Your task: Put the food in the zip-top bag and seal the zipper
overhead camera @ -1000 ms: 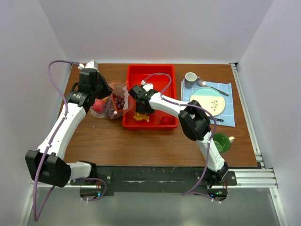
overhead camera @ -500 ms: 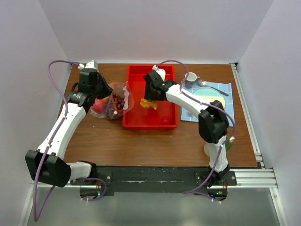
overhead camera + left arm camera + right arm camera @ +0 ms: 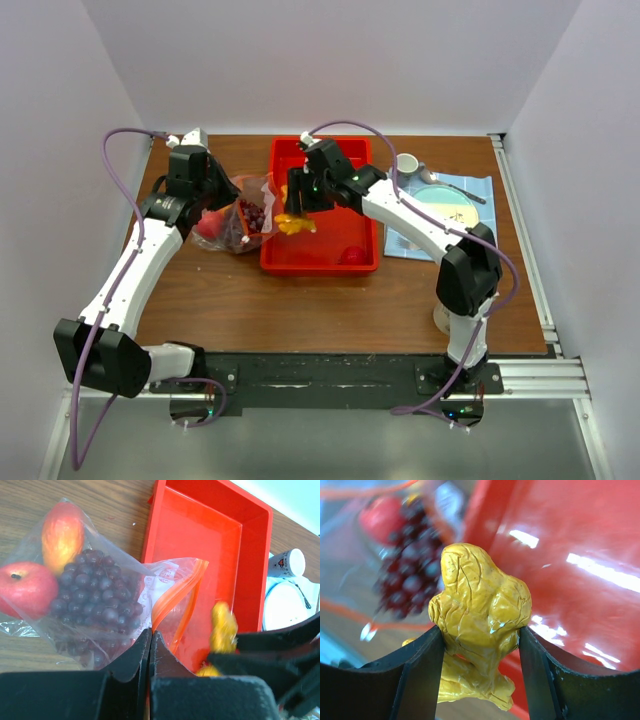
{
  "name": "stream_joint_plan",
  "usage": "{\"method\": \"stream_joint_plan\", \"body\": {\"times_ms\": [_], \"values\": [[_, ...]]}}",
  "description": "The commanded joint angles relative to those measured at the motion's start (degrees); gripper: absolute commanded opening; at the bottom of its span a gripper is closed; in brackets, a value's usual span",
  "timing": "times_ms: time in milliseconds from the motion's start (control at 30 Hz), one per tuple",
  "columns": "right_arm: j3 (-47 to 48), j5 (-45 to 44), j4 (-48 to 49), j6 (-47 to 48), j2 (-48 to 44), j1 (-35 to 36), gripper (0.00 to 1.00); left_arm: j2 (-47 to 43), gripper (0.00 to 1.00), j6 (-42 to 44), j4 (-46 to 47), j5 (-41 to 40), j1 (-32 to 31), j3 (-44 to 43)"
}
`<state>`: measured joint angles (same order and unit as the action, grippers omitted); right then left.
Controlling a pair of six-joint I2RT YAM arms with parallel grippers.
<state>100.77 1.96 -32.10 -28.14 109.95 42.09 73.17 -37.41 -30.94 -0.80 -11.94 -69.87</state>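
Observation:
The clear zip-top bag (image 3: 240, 222) lies left of the red tray (image 3: 352, 185) and holds purple grapes (image 3: 95, 597), a red apple (image 3: 26, 589) and an orange-red fruit (image 3: 62, 535). Its orange-red zipper (image 3: 176, 597) gapes towards the tray. My left gripper (image 3: 150, 636) is shut on the bag's mouth edge. My right gripper (image 3: 481, 642) is shut on the lumpy yellow-orange cluster (image 3: 480, 610) and holds it above the tray's left rim, beside the bag's mouth; the cluster also shows in the top view (image 3: 295, 223) and the left wrist view (image 3: 223, 627). A round red fruit (image 3: 352, 256) lies in the tray.
A blue cloth (image 3: 487, 190) at the right carries a plate (image 3: 445, 210), a white mug (image 3: 405, 165) and a spoon. A green cup sits behind my right arm near the front right.
My right gripper lifted the yellow cluster out of the tray's front, mostly straight up. My left arm and the bag have not moved.

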Motion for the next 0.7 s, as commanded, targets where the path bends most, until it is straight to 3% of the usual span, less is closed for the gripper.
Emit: {"method": "stream_joint_plan", "body": {"times_ms": [0,267,500,667], "values": [[5.30,9.29,-1.47,5.55,-1.85,1.77,0.29,-1.27,0.00,0.05,2.55,0.45,0.61,-2.03],[8.81,12.63,-3.50,7.75,-0.27,4.50,0.31,-1.27,0.00,-0.38,2.64,0.45,0.61,-1.85],[16.73,17.10,-2.27,9.68,9.56,4.41,0.31,-2.24,0.00,-0.47,2.90,2.20,0.61,-0.98],[28.06,17.47,-6.20,11.79,17.21,4.23,0.31,-3.20,0.00,0.32,1.41,2.21,0.61,-0.71]]}}
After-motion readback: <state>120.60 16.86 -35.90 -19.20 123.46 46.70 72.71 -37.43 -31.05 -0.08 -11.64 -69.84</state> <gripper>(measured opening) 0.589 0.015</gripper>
